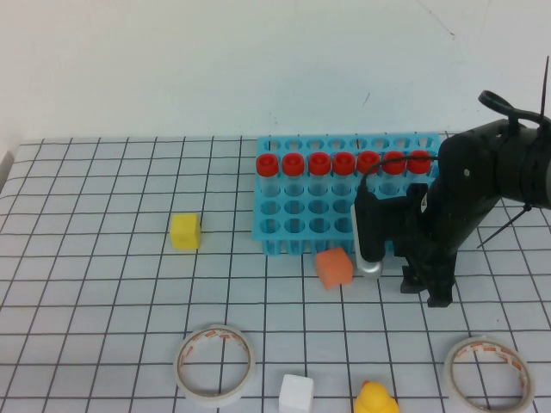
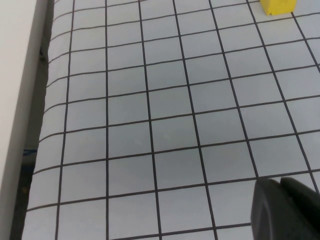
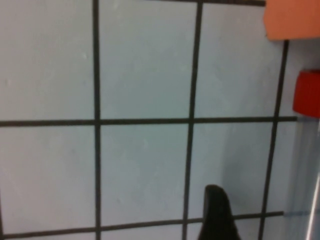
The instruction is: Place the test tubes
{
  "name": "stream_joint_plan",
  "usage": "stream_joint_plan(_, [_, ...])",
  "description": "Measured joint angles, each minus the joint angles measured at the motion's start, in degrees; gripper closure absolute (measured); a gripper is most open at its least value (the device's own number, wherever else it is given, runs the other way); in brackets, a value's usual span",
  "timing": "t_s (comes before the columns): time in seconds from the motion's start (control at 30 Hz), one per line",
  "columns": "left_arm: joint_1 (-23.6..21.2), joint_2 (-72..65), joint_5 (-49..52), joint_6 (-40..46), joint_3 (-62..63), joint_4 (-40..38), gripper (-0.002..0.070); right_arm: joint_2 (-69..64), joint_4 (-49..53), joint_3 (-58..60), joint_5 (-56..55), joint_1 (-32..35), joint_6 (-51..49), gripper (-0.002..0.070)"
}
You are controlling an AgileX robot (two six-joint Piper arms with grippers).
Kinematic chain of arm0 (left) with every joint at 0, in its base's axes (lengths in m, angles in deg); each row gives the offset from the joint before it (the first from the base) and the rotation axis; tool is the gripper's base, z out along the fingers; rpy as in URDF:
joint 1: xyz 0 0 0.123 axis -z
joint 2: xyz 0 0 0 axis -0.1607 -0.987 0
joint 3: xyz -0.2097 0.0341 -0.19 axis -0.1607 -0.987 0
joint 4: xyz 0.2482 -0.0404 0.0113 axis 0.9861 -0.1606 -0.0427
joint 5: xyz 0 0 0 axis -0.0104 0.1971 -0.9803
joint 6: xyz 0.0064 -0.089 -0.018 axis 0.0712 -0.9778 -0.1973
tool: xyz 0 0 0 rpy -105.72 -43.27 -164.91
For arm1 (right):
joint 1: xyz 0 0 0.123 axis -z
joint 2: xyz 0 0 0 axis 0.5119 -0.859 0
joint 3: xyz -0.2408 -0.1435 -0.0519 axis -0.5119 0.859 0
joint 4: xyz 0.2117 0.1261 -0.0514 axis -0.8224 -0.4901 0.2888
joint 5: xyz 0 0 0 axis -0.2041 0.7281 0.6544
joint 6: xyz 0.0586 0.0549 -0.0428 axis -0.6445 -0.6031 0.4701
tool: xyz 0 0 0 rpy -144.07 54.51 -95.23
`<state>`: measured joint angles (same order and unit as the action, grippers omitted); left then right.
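Observation:
A blue rack stands at the back of the table, and red-capped test tubes fill a row further forward than its rear one. My right gripper hangs low over the table just in front of the rack's right end, its fingers apart. In the right wrist view one dark finger shows above the grid. Beside it a clear test tube with a red cap lies on the table. My left gripper is shut on nothing over bare grid; it is outside the high view.
An orange cube sits left of the right gripper. A yellow cube lies left of the rack. Near the front edge are two tape rolls, a white cube and a yellow duck.

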<state>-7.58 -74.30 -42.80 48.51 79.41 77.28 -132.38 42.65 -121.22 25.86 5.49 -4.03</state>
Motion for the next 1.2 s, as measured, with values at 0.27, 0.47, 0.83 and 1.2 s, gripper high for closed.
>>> stream_joint_plan(0.27, [0.00,0.00,-0.28,0.00,0.00,0.00,0.0676,0.00,1.03,0.00,-3.09,0.00,0.00,0.0255])
stream_joint_plan(0.47, [0.00,0.00,-0.28,0.21,0.00,0.00,0.0676,-0.44,1.64,0.00,-4.14,0.00,0.00,0.0255])
stream_joint_plan(0.83, [0.00,0.00,-0.28,0.19,0.00,-0.38,0.0676,-2.35,2.47,0.00,-4.40,0.00,-1.11,0.0261])
stream_joint_plan(1.2, [0.00,0.00,-0.38,0.44,0.00,-0.77,0.0676,-2.35,2.57,-0.04,-3.35,0.00,-2.73,0.0444])
